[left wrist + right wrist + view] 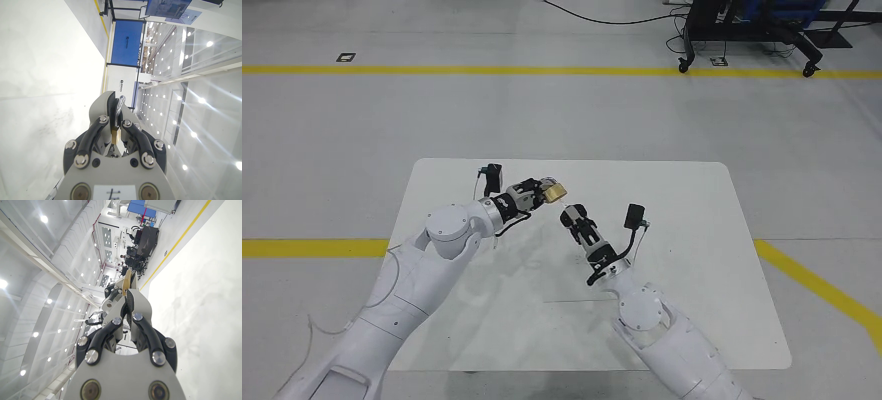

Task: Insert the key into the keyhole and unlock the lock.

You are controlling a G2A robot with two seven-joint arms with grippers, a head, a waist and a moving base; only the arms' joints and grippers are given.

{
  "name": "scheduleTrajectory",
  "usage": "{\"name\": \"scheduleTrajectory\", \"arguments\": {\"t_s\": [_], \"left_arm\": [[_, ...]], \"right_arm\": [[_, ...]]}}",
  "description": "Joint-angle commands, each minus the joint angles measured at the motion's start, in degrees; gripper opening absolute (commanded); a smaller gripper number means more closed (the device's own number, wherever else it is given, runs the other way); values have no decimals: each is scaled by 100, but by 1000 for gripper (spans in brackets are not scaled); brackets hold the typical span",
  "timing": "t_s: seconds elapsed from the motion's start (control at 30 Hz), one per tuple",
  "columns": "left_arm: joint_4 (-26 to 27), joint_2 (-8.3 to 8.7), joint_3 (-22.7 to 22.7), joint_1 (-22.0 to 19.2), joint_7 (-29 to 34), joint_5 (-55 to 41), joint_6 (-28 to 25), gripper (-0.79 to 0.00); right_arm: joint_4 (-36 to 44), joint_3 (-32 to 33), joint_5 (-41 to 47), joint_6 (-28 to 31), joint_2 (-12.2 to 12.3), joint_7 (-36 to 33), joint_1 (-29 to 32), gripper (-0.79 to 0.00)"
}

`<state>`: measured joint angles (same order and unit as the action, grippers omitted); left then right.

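White table (682,300) below, and both arms meet well in from its side edges, nearer the far edge.
Left gripper (545,189) clamps the brass lock (556,190), silver shackle between its fingers; right gripper (570,213), fingers pressed together, sits just beside it.

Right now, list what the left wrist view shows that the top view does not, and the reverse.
Left wrist view only: the silver shackle pinched in the left gripper. Top view only: the right gripper close by the lock, both above the white table. Both: the left gripper shut on the lock, with its brass body in sight.
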<state>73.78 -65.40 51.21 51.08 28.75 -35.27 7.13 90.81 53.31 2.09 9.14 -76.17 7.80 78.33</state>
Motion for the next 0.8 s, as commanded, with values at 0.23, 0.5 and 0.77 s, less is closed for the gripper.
{"name": "scheduleTrajectory", "arguments": {"t_s": [0.23,0.5,0.77], "left_arm": [[102,-28,130,97,62,108,23,-785],[131,-60,193,134,139,239,41,-785],[124,-82,293,160,84,445,14,-785]], "right_arm": [[16,-21,-324,-37,-74,315,53,-785],[7,-13,-340,-61,-133,279,60,-785],[71,28,-473,-45,-154,114,163,-785]]}}
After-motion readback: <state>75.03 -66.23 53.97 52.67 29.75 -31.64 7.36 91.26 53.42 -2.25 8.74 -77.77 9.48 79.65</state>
